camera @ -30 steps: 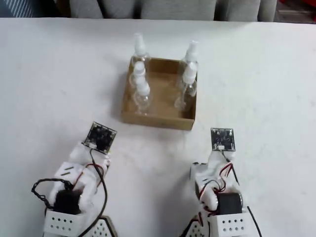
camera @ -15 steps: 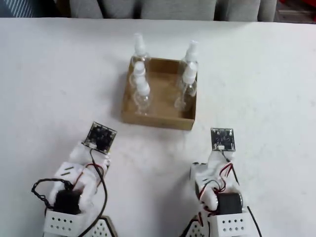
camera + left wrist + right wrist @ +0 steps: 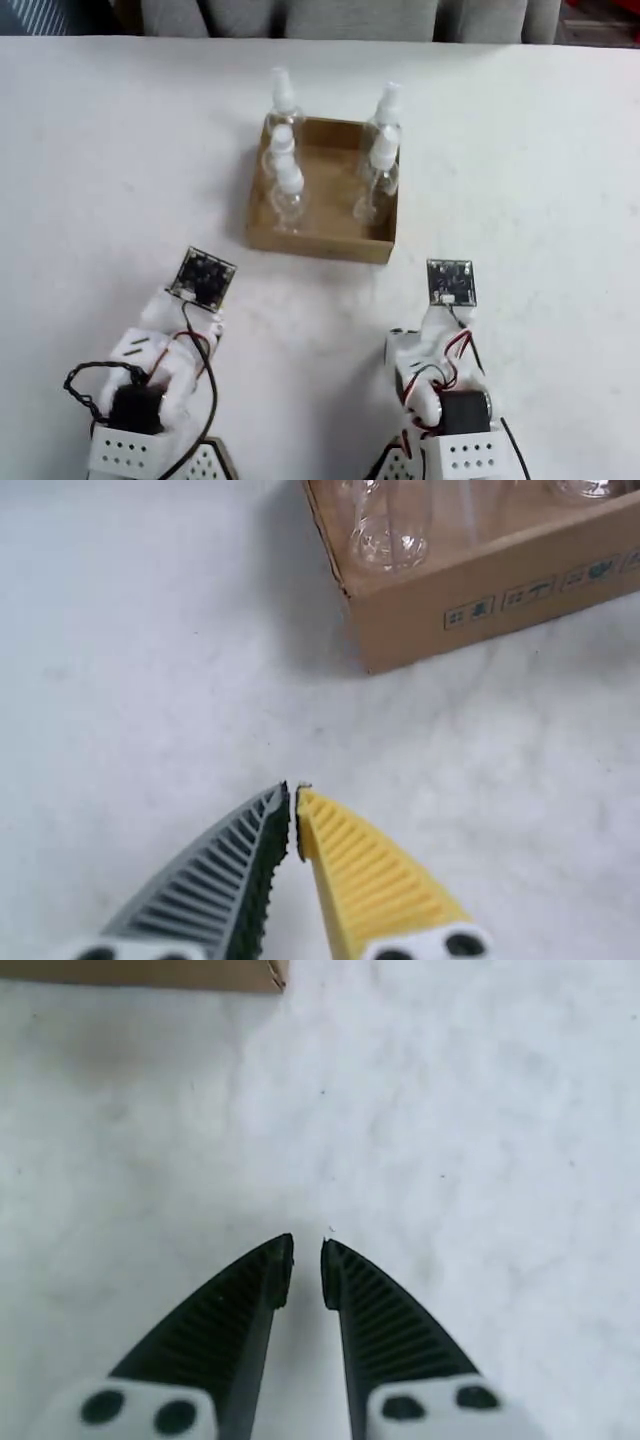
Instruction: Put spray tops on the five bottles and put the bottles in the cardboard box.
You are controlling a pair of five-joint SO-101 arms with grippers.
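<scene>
Now, cardboard box (image 3: 318,244): sitting mid-table (image 3: 110,170), well ahead of both arms.
Boxed bottles (image 3: 288,200): three are standing upright inside, two along the wall on the left arm's side and one along the other wall.
Far bottles (image 3: 283,95): two are standing at the back corners. I cannot tell whether they are inside the rim or just behind it.
Spray tops (image 3: 290,178): all five bottles are wearing one. How firmly they are seated is not readable.
Left gripper (image 3: 295,792): jaws are pressing tip to tip, carrying nothing, pointing at the box's near corner from a short way off.
Right gripper (image 3: 306,1245): jaws are sitting all but closed with a thin sliver between them, carrying nothing, over bare table.
Risk, count: if the far pair is standing outside, the job is looking finished when it is not.
Risk, reach: any arm going for the far pair is passing over the boxed ones, and a brush could be tipping these tall, light bottles.
Risk, box: a nudge could be sliding the box and toppling its load.
</scene>
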